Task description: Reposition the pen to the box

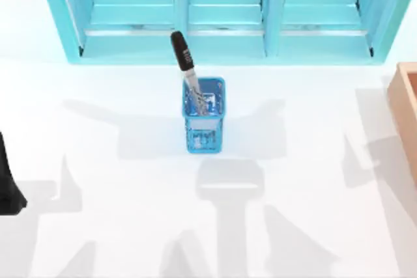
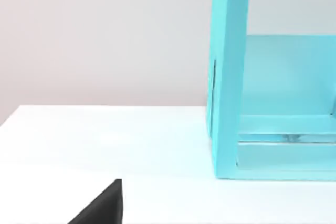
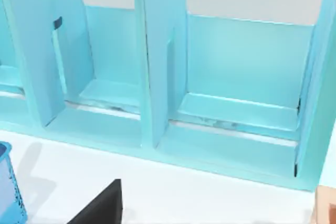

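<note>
Three views: top, left wrist, right wrist.
pen (image 1: 187,69): stands tilted in the blue mesh basket (image 1: 204,124), black cap up and leaning toward the shelf unit, silver barrel down inside the basket. Near the table's middle.
box (image 1: 405,112): tan, cut by the top view's right edge, well apart from the pen. Orange-brown inside just visible.
shelf unit (image 1: 225,11): turquoise, three bays, along the far side of the white table (image 1: 117,226), just behind the basket.
top view vs wrists: pen visible from above; neither wrist view has it.
left wrist view: shelf's end panel (image 2: 229,77) and one bay, bare table beside it, plain wall behind. Dark wedge (image 2: 102,205) at the frame's lower edge, likely gripper hardware.
right wrist view: two shelf bays (image 3: 231,98), a corner of the blue basket (image 3: 10,187) at one edge, a sliver of tan box (image 3: 325,205) at the other. Same kind of dark wedge (image 3: 100,205) low in frame.
left arm (image 1: 9,183): dark body at the top view's left edge, low, well away from basket and pen. Finger state: cannot tell.
right arm: its wrist camera faces the shelf front. Finger state: cannot tell.
contact: nothing gripping the pen.
</note>
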{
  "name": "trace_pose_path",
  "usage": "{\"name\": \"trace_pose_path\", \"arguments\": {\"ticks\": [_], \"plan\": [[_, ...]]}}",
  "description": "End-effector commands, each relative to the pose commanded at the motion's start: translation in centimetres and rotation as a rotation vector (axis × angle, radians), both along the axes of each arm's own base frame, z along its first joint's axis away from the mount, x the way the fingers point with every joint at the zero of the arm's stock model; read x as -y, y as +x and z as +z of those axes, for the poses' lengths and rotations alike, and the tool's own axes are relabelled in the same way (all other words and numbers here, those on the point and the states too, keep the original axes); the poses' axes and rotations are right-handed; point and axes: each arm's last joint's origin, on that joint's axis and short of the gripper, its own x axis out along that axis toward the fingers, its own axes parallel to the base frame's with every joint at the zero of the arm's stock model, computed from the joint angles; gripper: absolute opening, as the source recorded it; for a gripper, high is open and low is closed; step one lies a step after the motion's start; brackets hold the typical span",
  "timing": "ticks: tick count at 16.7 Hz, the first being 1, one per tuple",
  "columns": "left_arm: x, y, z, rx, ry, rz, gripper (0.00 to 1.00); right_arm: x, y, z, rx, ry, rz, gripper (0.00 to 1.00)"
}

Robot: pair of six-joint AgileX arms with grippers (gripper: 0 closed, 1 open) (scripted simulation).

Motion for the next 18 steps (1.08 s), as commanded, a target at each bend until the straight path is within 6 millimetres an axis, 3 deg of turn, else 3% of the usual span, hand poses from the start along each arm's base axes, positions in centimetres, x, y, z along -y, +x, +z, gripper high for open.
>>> {"name": "trace_pose_path", "arguments": {"ticks": [3,5,10,14,18], "plan": [[0.0,0.0,0.0,0.0,0.0,0.0,1.0,-2.7,4.2,1.5,-0.108,-0.015,0.14,1.0],[0.0,0.0,0.0,0.0,0.0,0.0,1.0,-5.2,7.4,1.4,-0.184,-0.027,0.233,1.0],[0.0,0.0,0.0,0.0,0.0,0.0,1.0,-12.1,14.0,-2.1,-0.359,-0.06,0.437,1.0],[0.0,0.0,0.0,0.0,0.0,0.0,1.0,-16.2,16.4,-5.2,-0.438,-0.077,0.539,1.0],[0.0,0.0,0.0,0.0,0.0,0.0,1.0,-17.2,16.9,-6.1,-0.454,-0.08,0.566,1.0]]}}
